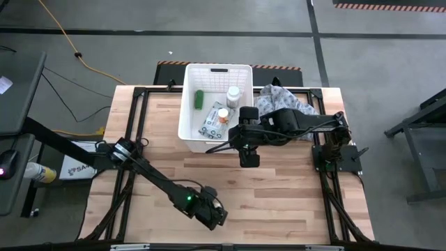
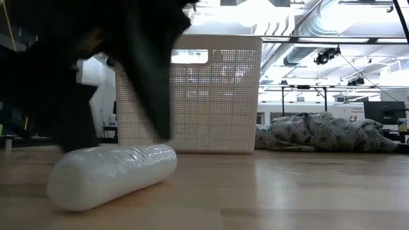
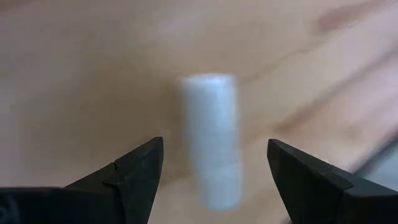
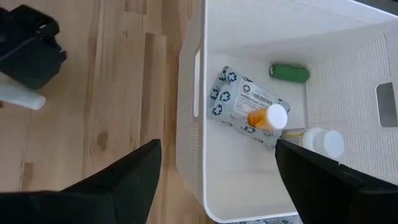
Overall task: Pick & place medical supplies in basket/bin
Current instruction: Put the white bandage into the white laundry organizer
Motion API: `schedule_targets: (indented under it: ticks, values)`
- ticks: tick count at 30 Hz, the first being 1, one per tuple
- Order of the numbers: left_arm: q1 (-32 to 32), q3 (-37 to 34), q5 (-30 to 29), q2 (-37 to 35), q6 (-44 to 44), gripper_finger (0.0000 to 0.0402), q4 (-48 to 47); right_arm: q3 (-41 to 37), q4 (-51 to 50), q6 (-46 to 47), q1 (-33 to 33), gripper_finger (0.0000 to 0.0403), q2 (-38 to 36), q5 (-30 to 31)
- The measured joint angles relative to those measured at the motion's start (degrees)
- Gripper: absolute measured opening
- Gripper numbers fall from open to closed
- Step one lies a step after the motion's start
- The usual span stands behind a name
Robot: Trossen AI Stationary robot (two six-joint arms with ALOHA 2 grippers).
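Note:
A small white tube [image 2: 112, 174] lies on its side on the wooden table near its near edge. My left gripper [image 3: 214, 168] hovers over the tube [image 3: 211, 137], open, with one finger on either side and a gap to each; it hides the tube in the high view [image 1: 209, 216]. The white lattice bin [image 1: 189, 129] stands at the far middle of the table. It holds a green cylinder [image 4: 290, 73], a wipes packet [image 4: 233, 93], an orange bottle with a white cap [image 4: 267, 117] and a white bottle [image 4: 323, 142]. My right gripper [image 1: 249, 157] hangs open above the table, just off the bin's near right corner.
A grey patterned cloth [image 1: 286, 101] lies bunched to the right of the bin, under my right arm. Bare wood stretches between the bin and the tube. The left arm [image 1: 150, 174] slants across the table's near left part.

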Motion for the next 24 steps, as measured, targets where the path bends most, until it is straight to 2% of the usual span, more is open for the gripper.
schedule_targets:
  ticks: [5,13,24]
  values:
    - [0.3,0.2,2.7,2.1,-0.7,0.0319,1.4,0.0,0.2,-0.4,0.0,0.0304,0.0,-0.2]
    - [0.8,0.5,3.3,2.8,-2.0,0.0313,0.9,0.0,0.8,-0.8,0.0,0.0304,0.0,-0.5]
    - [1.1,0.3,3.0,2.9,-1.5,0.0202,-0.6,0.0,0.9,-1.1,0.0,0.0304,0.0,-0.5]
